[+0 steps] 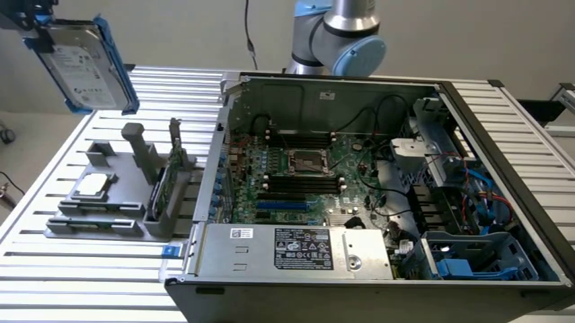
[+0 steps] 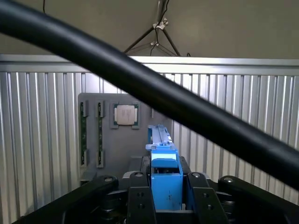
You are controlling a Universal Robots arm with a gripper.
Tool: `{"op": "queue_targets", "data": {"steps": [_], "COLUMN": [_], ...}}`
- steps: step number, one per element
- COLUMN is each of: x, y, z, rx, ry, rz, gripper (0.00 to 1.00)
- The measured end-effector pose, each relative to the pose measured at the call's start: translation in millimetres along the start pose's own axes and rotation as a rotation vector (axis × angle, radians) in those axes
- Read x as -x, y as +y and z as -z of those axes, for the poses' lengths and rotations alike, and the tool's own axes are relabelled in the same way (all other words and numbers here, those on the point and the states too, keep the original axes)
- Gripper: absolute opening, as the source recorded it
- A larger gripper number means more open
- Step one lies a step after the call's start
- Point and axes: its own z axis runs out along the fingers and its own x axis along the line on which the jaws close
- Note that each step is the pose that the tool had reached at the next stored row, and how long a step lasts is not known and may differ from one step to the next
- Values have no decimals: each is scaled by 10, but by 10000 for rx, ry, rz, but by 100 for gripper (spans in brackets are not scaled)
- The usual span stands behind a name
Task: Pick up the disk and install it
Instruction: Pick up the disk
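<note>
High over the exterior view's left edge, the disk (image 1: pixel 85 64) hangs clear of everything, clamped between the fingers (image 2: pixel 140 205), which are closed on the top end of its blue frame. Seen from the wrist, the two black fingers stand on either side of the frame's edge with no gap showing, so the grip looks firm on the narrow sides. The disk's long axis runs downward from the fingers, tipped a little so that its lower end leans toward the exterior view's right, and its labelled silver face is turned to that camera. Below it the grey fixture (image 1: pixel 108 202) sits on the slatted surface (image 1: pixel 54 282), with the chip (image 1: pixel 94 187) lying in its pocket and the card (image 1: pixel 161 188) standing on edge; the disk touches none of these and is well above them. The pick-up therefore appears done. The relation that matters is between the disk and the open case (image 1: pixel 314 94): the case lies to the exterior view's right of the disk, well apart from it. The bay (image 1: pixel 476 259) with its blue carriers sits in the case's near corner on that same side, about the farthest part of the case from the disk. Whether a slot in the bay stands free is hard to tell, though one probably does. A thick black cable (image 2: pixel 140 88) crosses the wrist view between camera and fixture
</note>
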Motion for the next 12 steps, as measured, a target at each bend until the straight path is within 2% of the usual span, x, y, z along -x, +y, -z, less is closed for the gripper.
{"op": "queue_targets", "data": {"steps": [6,12], "x": [-41,-106], "y": [-168,-375], "z": [221,364], "rx": [2,0], "ry": [-12,-27], "rz": [38,42], "gripper": [33,33]}}
